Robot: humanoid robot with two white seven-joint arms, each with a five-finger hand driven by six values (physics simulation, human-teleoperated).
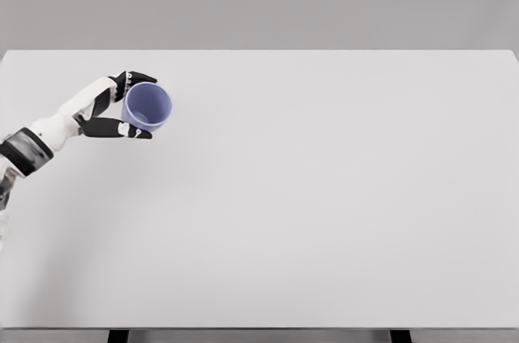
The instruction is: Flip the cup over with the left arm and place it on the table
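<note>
Left robot hand (122,108) wrapped round cup (148,106), far-left part of counter (324,197). Fingers (134,79) over the far side of the wall, thumb (122,127) across the near side. Pinch grip on the sidewall, close to the rim.

Cup: blue, thin wall, plain tumbler shape, no handle. Mouth tilted up toward the camera, inside visible. Can't tell whether base touches the counter or hangs just above it.

Handling, judged from looks:
- Probably light, likely plastic. Little load on the wrist.
- Stiff enough to hold shape, though thin wall near rim may flex under squeeze.
- Smooth and round, so prone to slipping or twisting between fingertips during rotation.
- Not likely to break if dropped, but would roll away.

Best hold: opposed contact across the sidewall, mid-height rather than at the lip, for less flex and more control while turning. Current grip looks a bit high.

Contents: none seen. Interior reads as uniform blue, bottom visible. Nothing to spill.

Right arm out of view.
</note>
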